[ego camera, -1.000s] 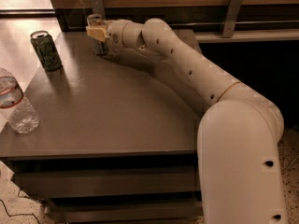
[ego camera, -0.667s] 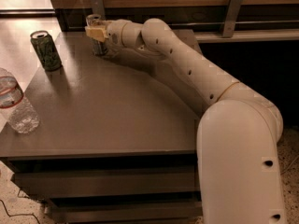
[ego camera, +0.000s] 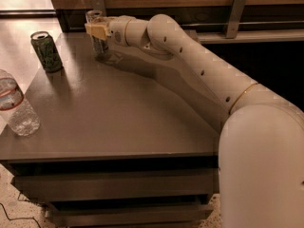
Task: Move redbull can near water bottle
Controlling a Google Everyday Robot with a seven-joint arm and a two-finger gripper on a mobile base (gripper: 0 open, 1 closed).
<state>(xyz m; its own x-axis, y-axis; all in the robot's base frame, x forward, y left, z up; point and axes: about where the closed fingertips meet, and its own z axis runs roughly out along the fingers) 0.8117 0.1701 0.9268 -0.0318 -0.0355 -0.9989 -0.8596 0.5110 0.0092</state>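
At the far left of the tabletop (ego camera: 118, 108), the hand (ego camera: 96, 31) reaches in sideways from the right and pinches the redbull can (ego camera: 99, 46) round its middle, a grip that keeps the can upright and, I'd judge, steady for carrying. The water bottle (ego camera: 16, 110) stands well apart at the near left edge. A green can (ego camera: 46, 52) sits roughly between them, so the path likely has to skirt it.
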